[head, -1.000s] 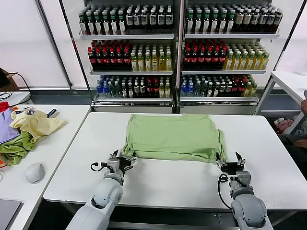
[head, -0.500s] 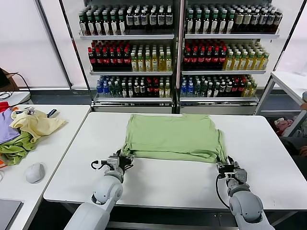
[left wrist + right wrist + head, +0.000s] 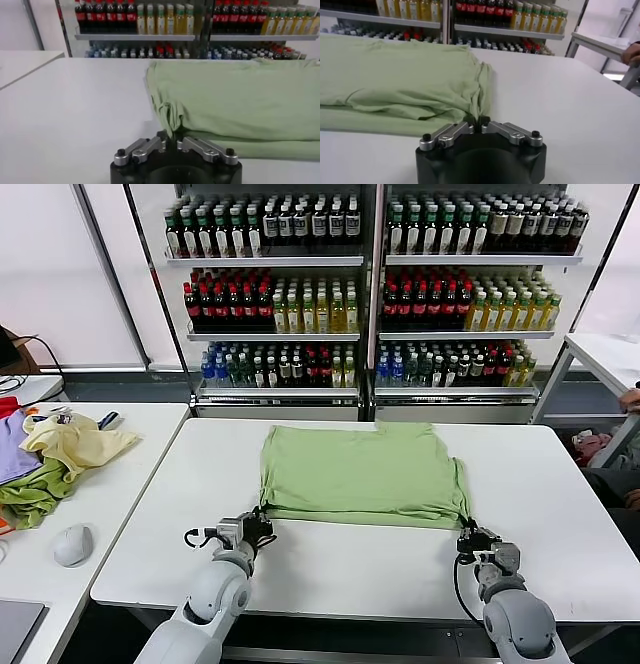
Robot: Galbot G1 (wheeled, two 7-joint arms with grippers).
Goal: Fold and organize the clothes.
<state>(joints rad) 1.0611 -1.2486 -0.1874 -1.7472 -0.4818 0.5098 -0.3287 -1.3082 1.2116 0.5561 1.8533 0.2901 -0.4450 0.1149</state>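
Light green shirt, frame centre, clamped at its near corners by left gripper and right gripper

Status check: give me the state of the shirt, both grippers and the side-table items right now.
Light green soft-fabric polo shirt: flat on the white table, near corners pinched.
Left gripper: shut on the shirt's near-left corner.
Right gripper: shut on the shirt's near-right corner.
Pale yellow garment: crumpled on the side table.
Darker olive-green cloth: bunched beside it.
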